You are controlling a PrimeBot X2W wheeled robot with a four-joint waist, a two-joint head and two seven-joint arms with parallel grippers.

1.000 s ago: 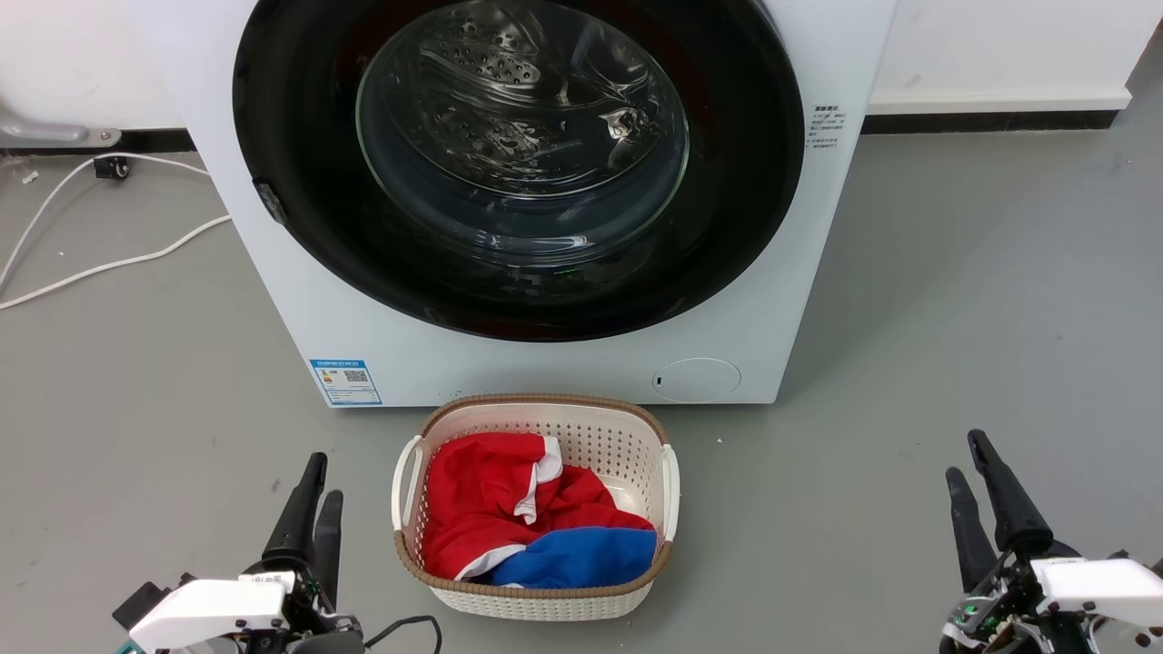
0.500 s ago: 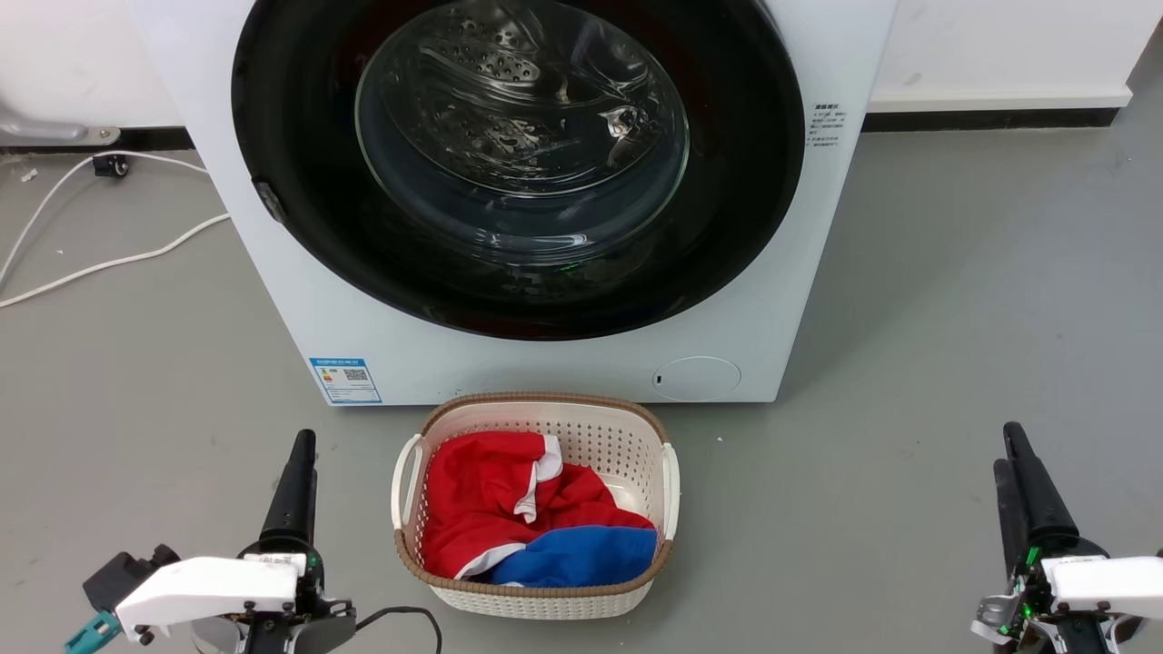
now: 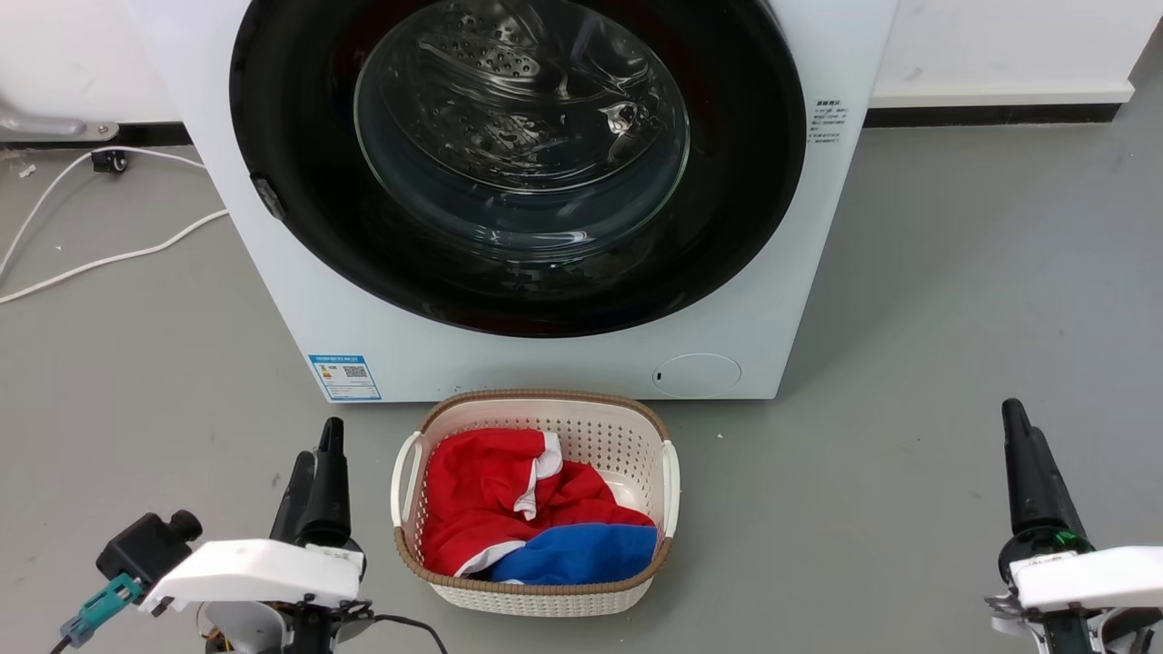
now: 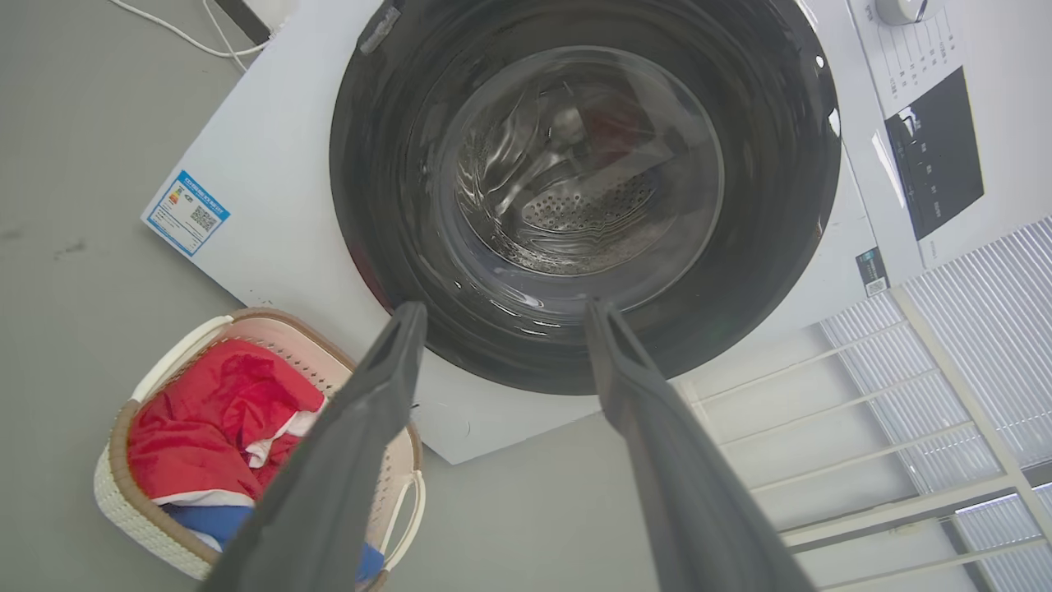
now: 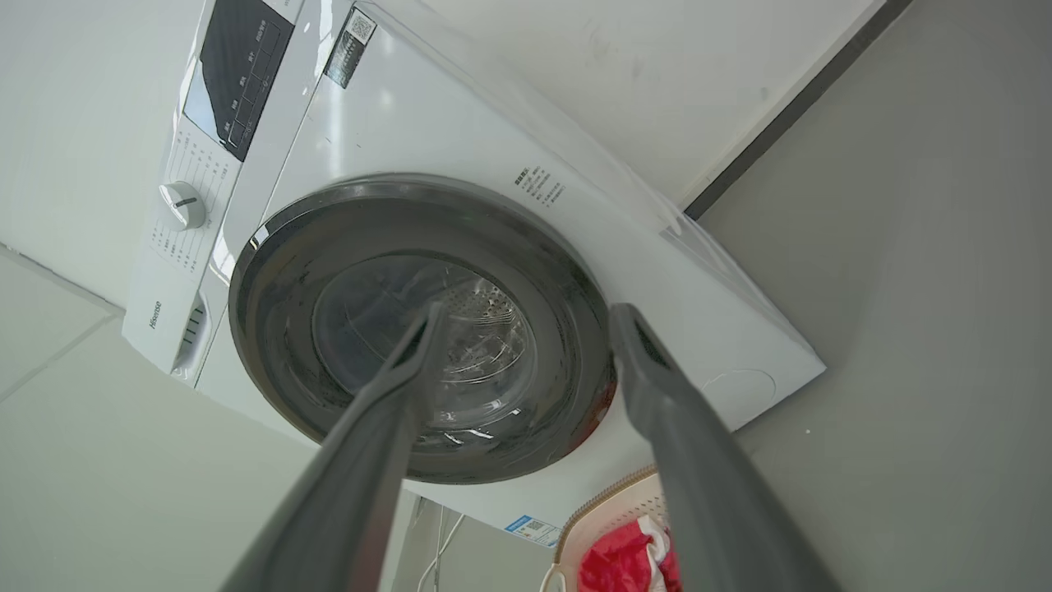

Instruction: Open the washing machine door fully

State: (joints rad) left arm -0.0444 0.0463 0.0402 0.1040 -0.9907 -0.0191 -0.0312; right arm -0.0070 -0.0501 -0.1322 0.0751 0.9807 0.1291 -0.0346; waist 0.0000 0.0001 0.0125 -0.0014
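Note:
The white washing machine stands ahead of me, and its round black washing machine door lies flat against the front, glass bowl at its centre. A small latch piece sits on the door's left rim. My left gripper hovers low at the left, well short of the machine, fingers apart and empty. My right gripper hovers low at the right, seen edge-on. The left wrist view shows the left gripper open towards the door. The right wrist view shows the right gripper open towards the door.
A cream laundry basket with red and blue cloth stands on the grey floor right in front of the machine, between my grippers. White cables trail over the floor at the left. A wall runs behind the machine.
Both grippers have rolled about their wrists. The left one has risen a little. The right one's fingers now line up edge-on. The door has not moved.

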